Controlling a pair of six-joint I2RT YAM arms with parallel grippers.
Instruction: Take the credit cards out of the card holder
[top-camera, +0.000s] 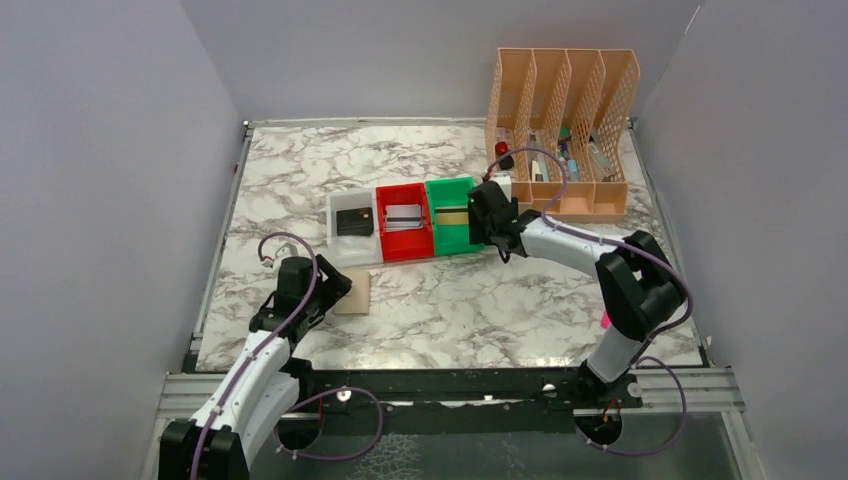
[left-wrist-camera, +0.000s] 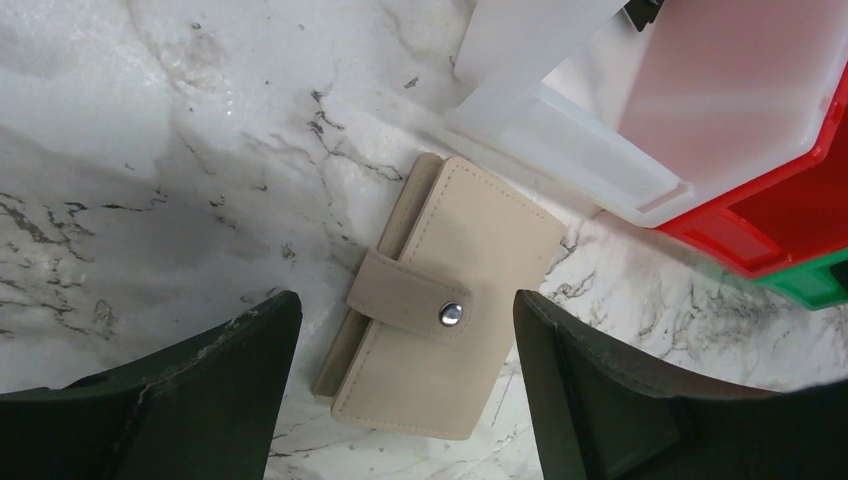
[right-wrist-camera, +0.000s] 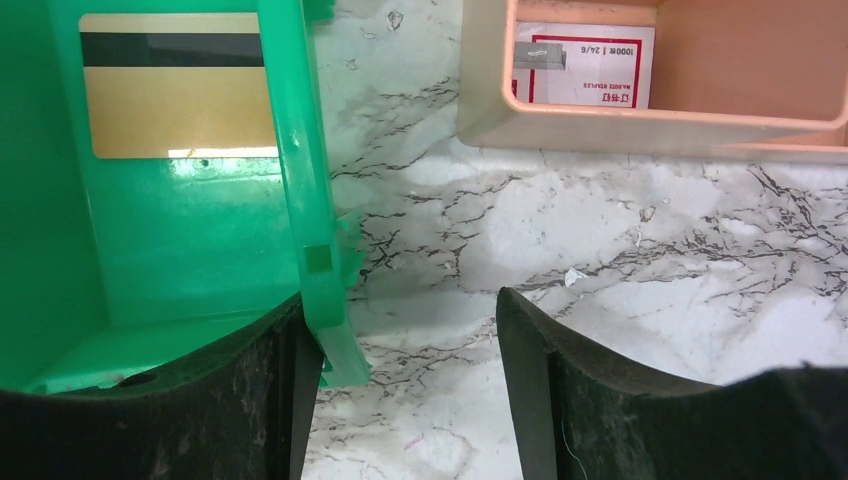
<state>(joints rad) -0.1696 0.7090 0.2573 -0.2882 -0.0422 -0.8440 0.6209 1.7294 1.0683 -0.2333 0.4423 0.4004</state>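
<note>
The card holder, tan and snapped shut, lies flat on the marble in front of the white tray. In the left wrist view the card holder lies below and between my open fingers. My left gripper is empty. A black card holder lies in the white tray, a silvery grey card in the red tray. My right gripper is open and empty at the green tray's right wall. That wall's corner sits just inside the left finger.
A gold card with a black stripe lies in the green tray. An orange file organiser stands at the back right, with a staple box inside. White and red trays lie just beyond the wallet.
</note>
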